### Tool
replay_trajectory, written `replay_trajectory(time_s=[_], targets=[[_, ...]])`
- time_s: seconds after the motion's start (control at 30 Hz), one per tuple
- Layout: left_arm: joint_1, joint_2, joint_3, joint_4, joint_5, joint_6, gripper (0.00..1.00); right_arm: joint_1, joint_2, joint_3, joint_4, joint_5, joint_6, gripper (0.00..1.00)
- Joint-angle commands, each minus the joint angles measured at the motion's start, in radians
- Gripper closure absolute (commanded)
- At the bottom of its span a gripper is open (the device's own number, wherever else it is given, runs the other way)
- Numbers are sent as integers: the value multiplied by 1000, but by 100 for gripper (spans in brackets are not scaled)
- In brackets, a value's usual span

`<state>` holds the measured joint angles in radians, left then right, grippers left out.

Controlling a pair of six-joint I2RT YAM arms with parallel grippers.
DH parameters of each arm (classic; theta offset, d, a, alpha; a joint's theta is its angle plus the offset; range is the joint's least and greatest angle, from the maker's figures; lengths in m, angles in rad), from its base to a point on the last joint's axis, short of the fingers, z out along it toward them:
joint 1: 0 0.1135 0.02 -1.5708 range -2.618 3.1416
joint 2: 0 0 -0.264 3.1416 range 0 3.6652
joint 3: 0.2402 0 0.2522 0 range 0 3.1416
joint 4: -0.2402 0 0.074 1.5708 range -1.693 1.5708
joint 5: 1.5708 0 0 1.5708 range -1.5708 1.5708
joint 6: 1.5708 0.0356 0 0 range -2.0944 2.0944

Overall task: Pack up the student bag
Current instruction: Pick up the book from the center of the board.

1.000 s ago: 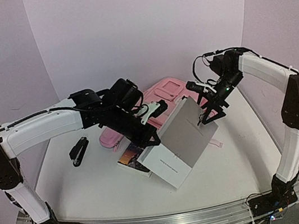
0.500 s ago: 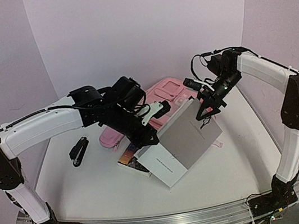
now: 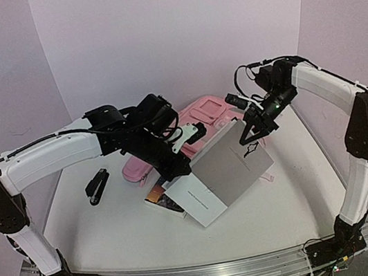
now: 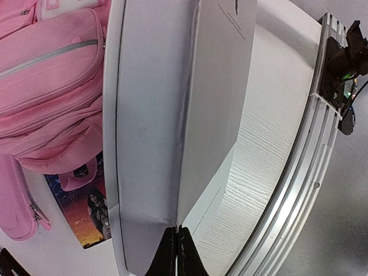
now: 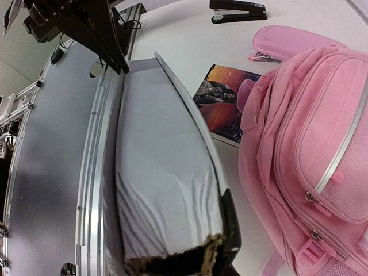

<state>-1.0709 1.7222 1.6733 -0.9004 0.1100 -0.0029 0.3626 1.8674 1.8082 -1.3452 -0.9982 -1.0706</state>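
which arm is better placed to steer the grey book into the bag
Right, probably: the right end effector is on the book's far corner, beside the pink bag. The left end effector pinches the near edge, farther away.

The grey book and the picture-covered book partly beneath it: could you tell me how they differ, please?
The grey book is plain and thick; the picture-covered book is colourful and thin. The grey book is tilted, pinched by the left gripper; the picture-covered book lies flat on the table. Both are near the student bag.
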Motion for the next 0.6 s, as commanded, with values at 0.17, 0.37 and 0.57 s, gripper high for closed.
replay_trajectory(time_s=[0.17, 0.37, 0.57], targets=[[0, -9, 7, 59, -25, -51, 95, 9, 33, 60, -144, -67, 65, 96], [35, -65, -15, 76, -77, -168, 36, 7, 79, 149, -142, -93, 153, 100], [132, -250, -117, 160, -162, -391, 7, -51, 238, 480, -134, -242, 415, 100]])
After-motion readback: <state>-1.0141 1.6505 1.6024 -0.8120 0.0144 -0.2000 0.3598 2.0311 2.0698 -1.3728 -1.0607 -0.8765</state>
